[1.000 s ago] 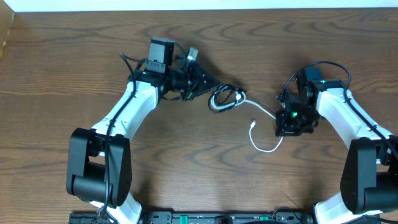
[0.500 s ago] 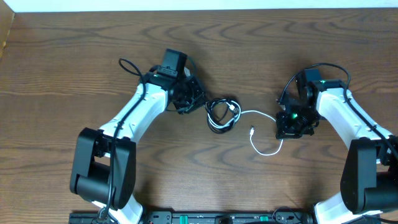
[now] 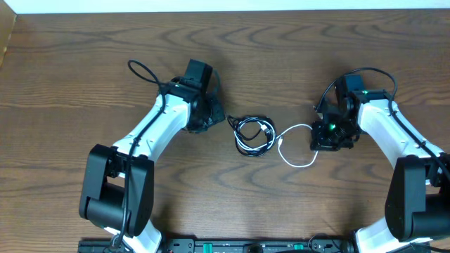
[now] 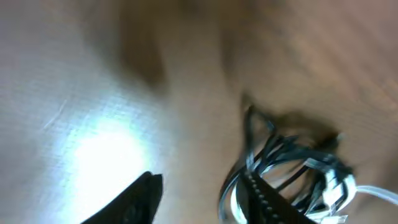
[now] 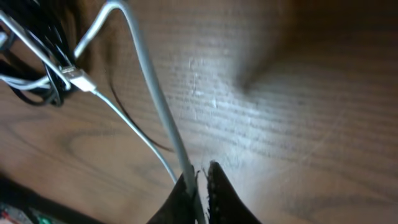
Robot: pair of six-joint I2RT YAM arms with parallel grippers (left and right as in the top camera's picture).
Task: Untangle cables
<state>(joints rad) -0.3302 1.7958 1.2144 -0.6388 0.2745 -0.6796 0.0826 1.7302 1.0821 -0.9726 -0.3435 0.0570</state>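
Looking at the tangle first, we see the thin black cable (image 3: 246, 133) coiled in small loops, flat on the brown wood-grain worktop (image 3: 70, 70). It lies between the two sets of jaws, nearer the left pair. The thin white cable (image 3: 295, 161) is caught up in the side of that coil that faces the right jaws. From there it leaves in a loose curved loop across the bare wood and passes through the right gripper (image 3: 316, 139), its free plug end curving back toward the coil.

From the right wrist, we see the white cable (image 5: 149, 93) run straight down into the right gripper (image 5: 200, 177), whose jaws are pressed together and pinch it. A thinner run of the same white cord passes just beside the jaws. Its small white plug (image 5: 78, 78) sits well ahead of them, against the black cable (image 5: 28, 93).

The left gripper (image 3: 214, 116) sits just beside the coil, and from overhead we see a small gap of wood between them. From the left wrist, blurred as that view is, the left gripper (image 4: 199, 180) has its jaws spread with the edge of the coil showing between them, by the right-hand finger. The black cable (image 4: 273, 149) bunches just beyond the right-hand finger (image 4: 267, 199); whether they touch we cannot tell. A bit of white cable (image 4: 373, 193) shows past that, on the far side of the bunch from the jaws.
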